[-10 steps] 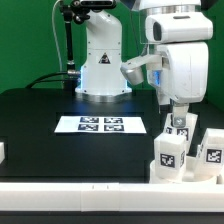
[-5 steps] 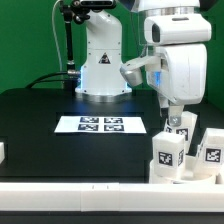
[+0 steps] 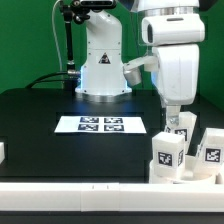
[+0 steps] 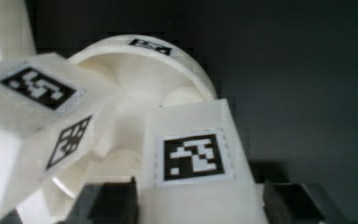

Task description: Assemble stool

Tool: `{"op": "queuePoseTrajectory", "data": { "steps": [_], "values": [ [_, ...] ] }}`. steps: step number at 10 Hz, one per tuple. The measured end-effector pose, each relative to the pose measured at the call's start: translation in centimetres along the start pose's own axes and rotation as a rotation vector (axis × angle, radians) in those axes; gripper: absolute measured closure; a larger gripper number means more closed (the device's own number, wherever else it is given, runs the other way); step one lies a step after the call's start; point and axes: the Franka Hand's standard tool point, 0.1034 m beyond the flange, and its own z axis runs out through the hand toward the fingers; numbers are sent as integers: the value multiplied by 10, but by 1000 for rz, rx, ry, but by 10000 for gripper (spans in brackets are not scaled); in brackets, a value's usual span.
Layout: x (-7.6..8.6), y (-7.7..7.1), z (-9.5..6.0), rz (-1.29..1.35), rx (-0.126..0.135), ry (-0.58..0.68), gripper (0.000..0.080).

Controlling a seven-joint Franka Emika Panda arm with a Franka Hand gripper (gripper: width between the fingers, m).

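At the exterior view's right, my gripper (image 3: 176, 117) reaches straight down into a cluster of white stool parts. It is shut on the upper end of a white block leg (image 3: 181, 131) with a square marker tag. In the wrist view that leg (image 4: 195, 150) fills the gap of the gripper (image 4: 197, 205), and a dark finger (image 4: 105, 198) presses each side. A second tagged leg (image 3: 168, 152) stands in front and a third (image 3: 212, 150) to the right. The round seat (image 4: 149, 68) lies just in front of the held leg, with the other tagged legs standing in it.
The marker board (image 3: 100, 124) lies flat in the middle of the black table. The arm's white base (image 3: 100, 62) stands behind it. A white rim (image 3: 80, 190) runs along the table's front edge, and a small white piece (image 3: 2, 152) sits at the far left edge.
The jaws have closed from wide open onto the leg. The arm itself has hardly moved and the parts stay where they were.
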Motion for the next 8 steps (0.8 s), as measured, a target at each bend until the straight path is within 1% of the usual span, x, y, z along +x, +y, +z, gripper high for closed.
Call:
{"op": "queuePoseTrajectory", "data": {
  "steps": [2, 4, 5, 8],
  "values": [
    [-2, 0, 0, 153, 1, 1, 459],
    [-2, -1, 1, 386, 6, 9, 459],
    [-2, -1, 1, 458, 6, 10, 459],
    [0, -2, 1, 862, 17, 25, 459]
  ]
}}
